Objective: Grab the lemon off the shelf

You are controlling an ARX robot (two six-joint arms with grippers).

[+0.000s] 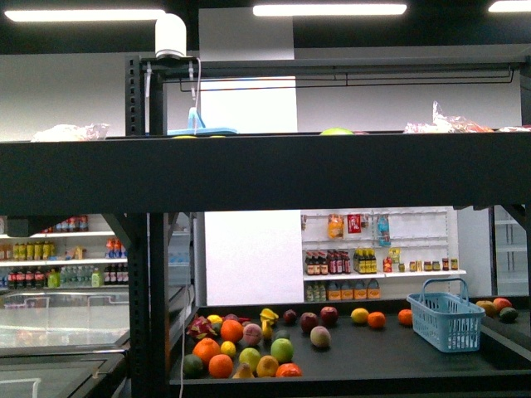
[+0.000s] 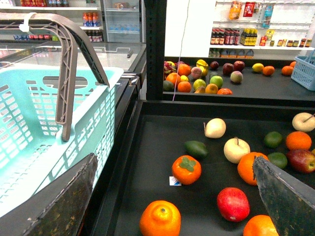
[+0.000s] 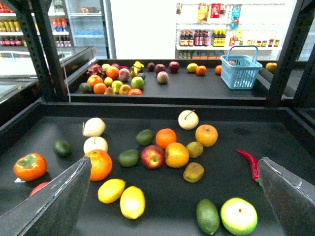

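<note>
Two smooth yellow oval fruits lie side by side on the dark tray of the black shelf (image 3: 246, 128) in the right wrist view. The paler, brighter one is the lemon (image 3: 132, 202); the other (image 3: 111, 191) is a deeper yellow. My right gripper (image 3: 172, 216) is open and empty above the tray, with the lemon between its fingers (image 3: 49, 206), nearer this one, and not touched. My left gripper (image 2: 172, 211) is open and empty over the same shelf's tray (image 2: 147, 147), above an orange (image 2: 160, 220) and a red apple (image 2: 233, 203). Neither gripper shows in the front view.
A turquoise basket (image 2: 29, 123) with a grey handle hangs beside the left gripper. Around the lemon lie an orange (image 3: 100, 164), a green oval fruit (image 3: 207, 216), a green-white round fruit (image 3: 238, 216), a red chili (image 3: 248, 162). A farther rack holds fruit and a blue basket (image 3: 239, 72).
</note>
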